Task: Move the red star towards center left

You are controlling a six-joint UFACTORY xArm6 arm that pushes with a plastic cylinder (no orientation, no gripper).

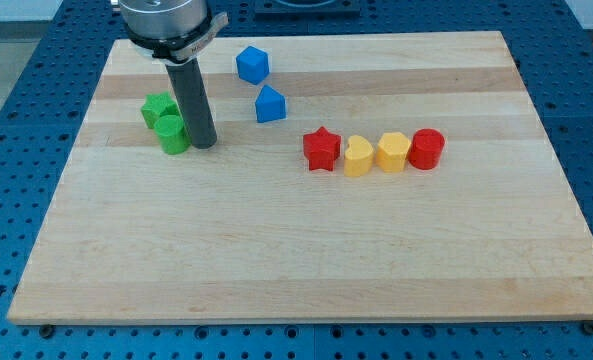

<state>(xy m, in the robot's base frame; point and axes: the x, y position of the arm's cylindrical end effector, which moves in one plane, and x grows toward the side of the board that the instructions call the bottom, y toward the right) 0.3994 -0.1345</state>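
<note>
The red star [321, 149] lies right of the board's middle, at the left end of a row of blocks. My tip [202, 144] rests on the board at the upper left, far left of the red star. It stands just right of a green cylinder [173, 134], touching it or nearly so.
A green star [158, 108] sits just above the green cylinder. A blue cube [252, 64] and a blue block [269, 104] lie near the view's top. Right of the red star stand a yellow heart [357, 157], a yellow hexagon [393, 152] and a red cylinder [426, 149]. The wooden board [296, 250] holds all.
</note>
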